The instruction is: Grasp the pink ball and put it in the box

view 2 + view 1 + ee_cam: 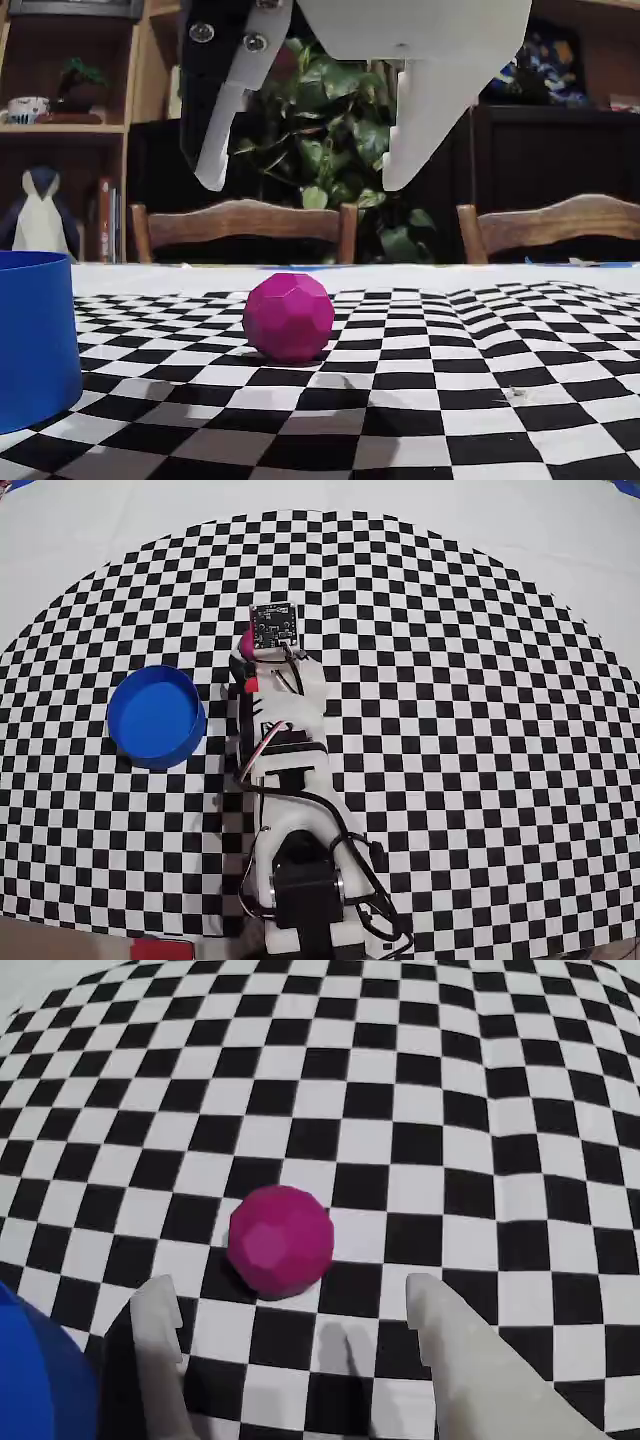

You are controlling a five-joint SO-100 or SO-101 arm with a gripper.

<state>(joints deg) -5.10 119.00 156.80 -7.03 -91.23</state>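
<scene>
The pink ball [281,1239] is a faceted magenta sphere resting on the checkered cloth. In the wrist view it lies just ahead of my two white fingertips, roughly centred between them. In the fixed view my gripper [305,180] hangs open well above the ball [288,317], touching nothing and holding nothing. The box [155,717], a round blue tub, stands to the left of the arm in the overhead view, and its wall shows at the left edge [35,335] of the fixed view. From overhead the wrist covers most of the ball [247,643].
The black-and-white checkered cloth [450,730] covers the table out to a white border. The arm's base [300,890] sits at the bottom centre of the overhead view. Behind the table in the fixed view are two wooden chairs [245,222], a leafy plant and a shelf.
</scene>
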